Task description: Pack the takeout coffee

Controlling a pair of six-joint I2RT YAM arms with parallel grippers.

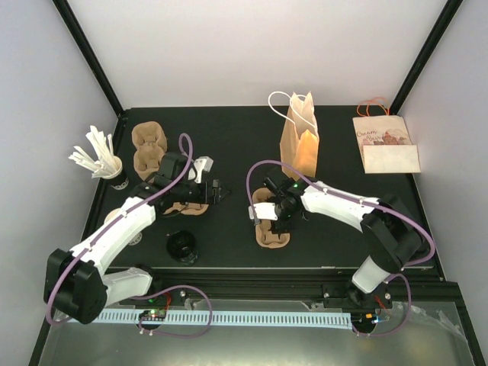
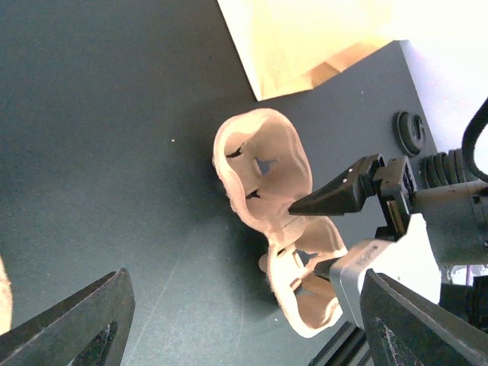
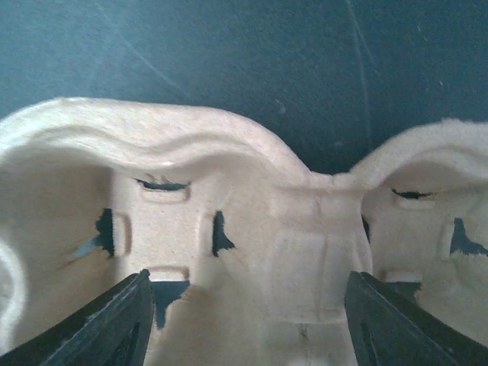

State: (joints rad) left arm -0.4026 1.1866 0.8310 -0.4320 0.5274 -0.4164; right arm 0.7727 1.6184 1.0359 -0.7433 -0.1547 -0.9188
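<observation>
Cup carrier [image 3: 305, 221], waist between right jaws (spread)

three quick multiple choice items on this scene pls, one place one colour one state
1. Where does the upright paper bag stand?
A) at the near edge
B) behind the cup carrier under the right gripper
C) in the left back corner

2. What colour are the sticks in the cup?
A) white
B) red
C) green

3. How is the right gripper?
A) shut on the bag
B) shut on a stick
C) open over the carrier

Answers:
1 B, the bag rises beyond the carrier.
2 A, they show white.
3 C, its fingers stand apart, either side of the carrier's middle.
</observation>
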